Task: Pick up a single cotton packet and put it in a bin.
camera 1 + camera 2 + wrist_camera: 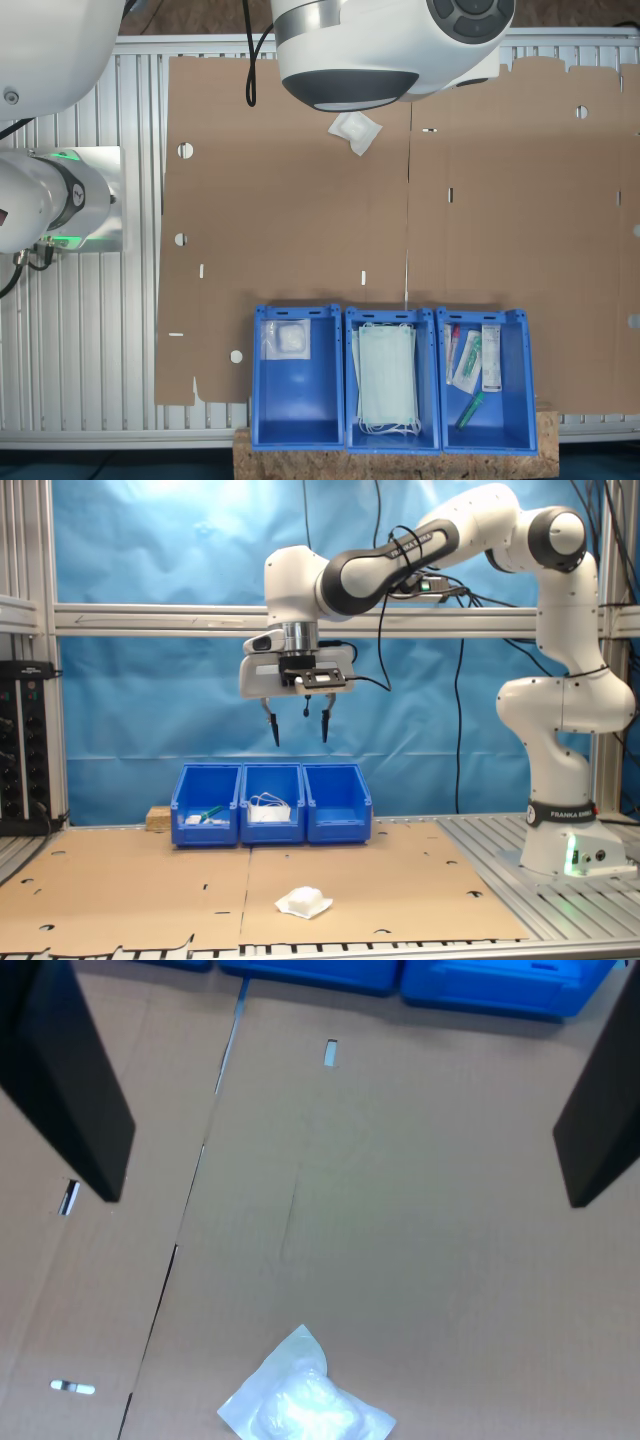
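- The cotton packet (303,902) lies flat on the cardboard sheet (150,880), low in the second exterior view, just left of centre. In the first exterior view it shows near the top centre (355,131), partly under the arm's white body, and the wrist view has it at the lower edge (305,1405).
- The gripper (299,732) hangs high in the middle of the second exterior view, well above the packet and touching nothing. Its jaws are spread wide with nothing between them; the two dark fingers (70,1080) stand at opposite sides of the wrist view.
- Three blue bins (271,805) stand side by side behind the packet, mid-frame in the second exterior view, and along the bottom of the first exterior view.
- In the first exterior view, the leftmost bin (298,385) holds another white packet (289,340), the middle bin pale-green face masks (388,385), the rightmost bin assorted small items (478,365).
- The robot base (565,840) stands at the second exterior view's right.
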